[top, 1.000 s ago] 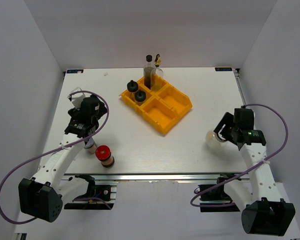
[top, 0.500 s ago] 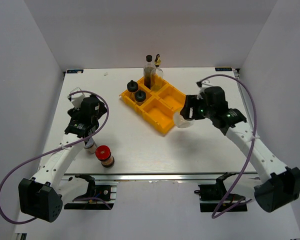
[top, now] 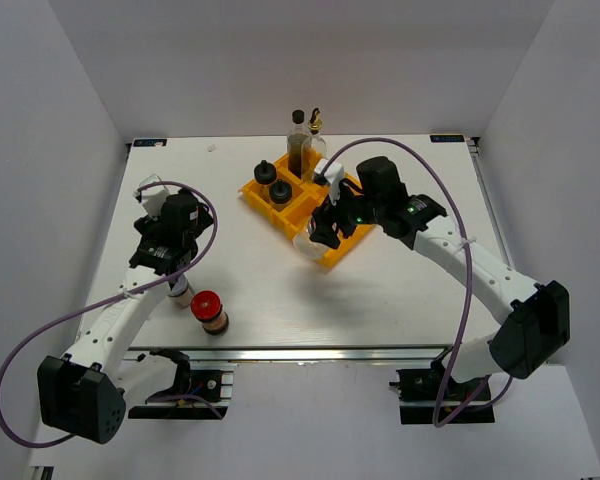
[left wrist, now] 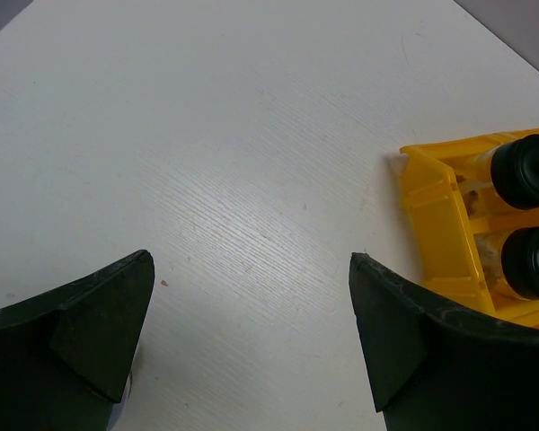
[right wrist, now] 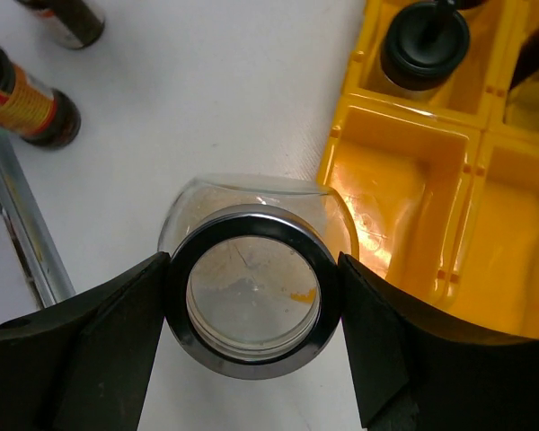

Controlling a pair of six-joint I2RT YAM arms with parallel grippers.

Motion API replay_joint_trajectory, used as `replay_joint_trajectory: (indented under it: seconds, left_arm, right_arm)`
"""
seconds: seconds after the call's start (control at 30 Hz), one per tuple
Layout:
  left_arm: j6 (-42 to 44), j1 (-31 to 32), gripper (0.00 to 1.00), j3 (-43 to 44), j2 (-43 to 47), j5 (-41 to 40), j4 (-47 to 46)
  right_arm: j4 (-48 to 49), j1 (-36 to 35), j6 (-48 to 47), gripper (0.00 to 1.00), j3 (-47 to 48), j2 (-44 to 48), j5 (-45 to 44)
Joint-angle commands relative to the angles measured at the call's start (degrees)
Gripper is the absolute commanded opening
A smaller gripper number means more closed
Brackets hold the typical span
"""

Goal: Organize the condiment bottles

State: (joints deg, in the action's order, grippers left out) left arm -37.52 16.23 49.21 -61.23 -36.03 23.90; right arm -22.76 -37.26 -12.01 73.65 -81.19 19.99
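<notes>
My right gripper (top: 317, 230) is shut on a short clear jar with a silver lid (right wrist: 253, 289), its fingers pressed on both sides of the lid. It holds the jar (top: 307, 244) just off the front left corner of the yellow tray (top: 352, 228). Two black-lidded jars (top: 264, 173) (top: 279, 192) sit in the tray's left compartments. The dark-brown bottle (top: 299, 146) and the gold-spouted bottle (top: 316, 138) stand at its far end. My left gripper (left wrist: 251, 314) is open and empty above a short jar (top: 181, 291). A red-lidded jar (top: 208, 311) stands beside it.
The tray's near compartments (right wrist: 404, 206) beside the held jar hold nothing. A black-lidded jar (right wrist: 424, 40) shows in the compartment beyond. The table's metal front rail (right wrist: 22, 233) runs along the left of the right wrist view.
My right arm has swung from the table's right side leftward to the tray's front left corner, carrying the silver-lidded jar. The left arm has not moved.
</notes>
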Motion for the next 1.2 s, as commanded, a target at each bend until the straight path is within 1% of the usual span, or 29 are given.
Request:
replay_joint_trajectory:
  seconds: [0.0,0.07,0.13,0.17,0.23,0.27,0.3,0.33,0.4,0.43,0.47,0.53,0.6,0.63,0.67,0.73,0.8,0.87,0.9,0.97,1.0,1.17]
  left_arm:
    - [-0.01,-0.32,0.98,-0.17,-0.03,-0.97,-0.96]
    - [-0.01,-0.32,0.98,0.01,-0.38,-0.97,-0.87]
    - [0.08,-0.32,0.98,0.18,-0.64,-0.97,-0.79]
    - [-0.01,-0.32,0.98,0.18,-0.64,-0.97,-0.79]
    - [0.08,-0.41,0.98,0.18,-0.56,-0.97,-0.7]
    - [-0.01,-0.41,0.98,0.1,-0.55,-1.06,-0.78]
    - [0.08,-0.41,0.98,0.1,-0.47,-1.06,-0.79]
    - [-0.01,-0.32,0.98,0.1,-0.29,-1.06,-0.7]
    - [-0.01,-0.32,0.98,0.1,-0.2,-0.8,-0.79]
    - [0.08,-0.41,0.98,0.01,-0.2,-0.71,-0.96]
    - [-0.01,-0.41,0.98,0.01,-0.12,-0.53,-0.87]
    - [0.08,-0.41,0.98,0.01,0.15,-0.44,-0.79]
    - [0.08,-0.41,0.98,-0.17,0.59,-0.44,-0.78]
    - [0.08,-0.41,0.98,-0.25,0.76,-0.36,-0.96]
    - [0.25,-0.32,0.98,-0.34,0.94,-0.27,-0.96]
    - [0.25,-0.32,0.98,-0.43,1.46,0.0,-1.05]
    - [0.51,-0.41,0.98,-0.61,1.82,0.26,-1.31]
    - [0.6,-0.41,0.98,-0.61,1.91,0.7,-1.4]
    - [0.69,-0.41,0.98,-0.61,1.82,0.79,-1.4]
    - [0.69,-0.32,0.98,-0.61,1.82,0.88,-1.31]
    - [0.6,-0.41,0.98,-0.69,1.82,0.87,-1.31]
    - [0.78,-0.41,0.98,-0.78,1.99,1.4,-1.66]
  right_arm:
    - [0.1,-0.01,-9.86,0.0,4.04,-0.19,8.57]
    - [-0.96,-0.1,-10.67,0.0,4.92,-1.16,8.41]
    - [-0.88,-0.01,-7.69,0.0,6.67,-2.82,6.22]
    - [-0.53,-0.01,-6.11,0.0,7.21,-3.18,2.81]
    - [2.8,-0.01,0.65,0.0,7.13,-3.71,-2.29]
    - [4.55,-0.1,3.28,0.0,6.78,-3.63,-8.33]
    - [7.7,-0.1,6.27,0.0,6.42,-3.54,-11.78]
    - [8.87,-0.01,15.26,0.0,6.33,-3.54,-21.73]
    - [9.41,-0.01,25.32,0.0,6.33,-3.8,-33.73]
    - [8.62,0.08,34.07,0.0,6.25,-3.89,-39.53]
    - [8.53,0.08,36.59,0.0,6.07,-3.98,-47.68]
    - [7.74,0.08,43.0,0.0,6.42,-4.77,-54.58]
    - [6.51,0.08,46.27,0.0,8.52,-6.25,-57.42]
    - [5.81,0.08,47.77,0.02,9.4,-6.96,-60.56]
    - [3.97,0.16,50.83,0.03,11.24,-7.75,-62.42]
    - [2.56,0.51,53.39,0.0,12.92,-10.39,-65.67]
    - [1.41,0.87,55.51,0.0,16.07,-13.62,-66.13]
    - [-1.48,1.22,57.35,0.0,19.67,-16.53,-68.31]
    - [-5.67,1.31,59.62,0.0,23.87,-19.51,-69.28]
    - [-9.13,1.48,61.75,0.0,26.97,-21.9,-71.57]
    - [-10.27,1.66,62.71,0.0,28.29,-23.21,-71.32]
    - [-7.65,2.71,62.81,0.0,28.22,-24.8,-68.34]
